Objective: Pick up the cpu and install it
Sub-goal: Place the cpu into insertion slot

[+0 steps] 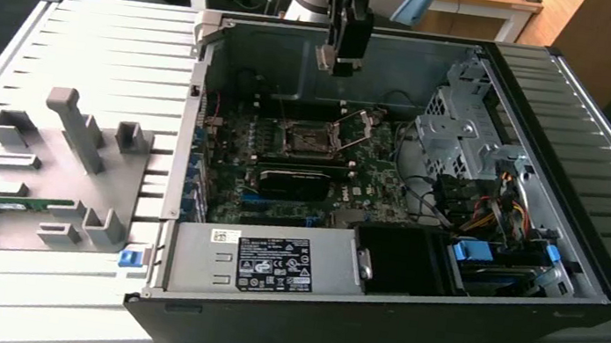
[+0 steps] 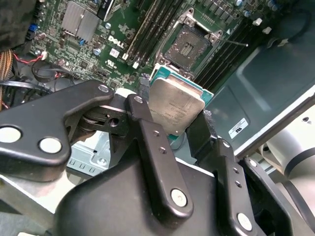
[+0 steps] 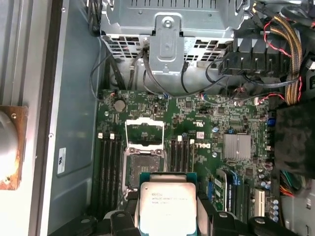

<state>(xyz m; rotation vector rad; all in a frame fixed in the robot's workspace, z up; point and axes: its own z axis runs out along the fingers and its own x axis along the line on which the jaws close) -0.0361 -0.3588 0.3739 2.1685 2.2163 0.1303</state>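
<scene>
The cpu, a flat square chip with a silver-grey top and a green rim, is held by two opposite edges in my gripper, which is shut on it. In the first wrist view the cpu hangs just off the dark socket, whose hinged metal frame stands open. In the exterior view my gripper hovers above the back part of the open computer case, well above the socket on the green motherboard.
The case walls ring the motherboard. A drive cage and cable bundles fill the exterior view's right, a power supply the front. A grey fixture plate holding a green memory stick lies at the left.
</scene>
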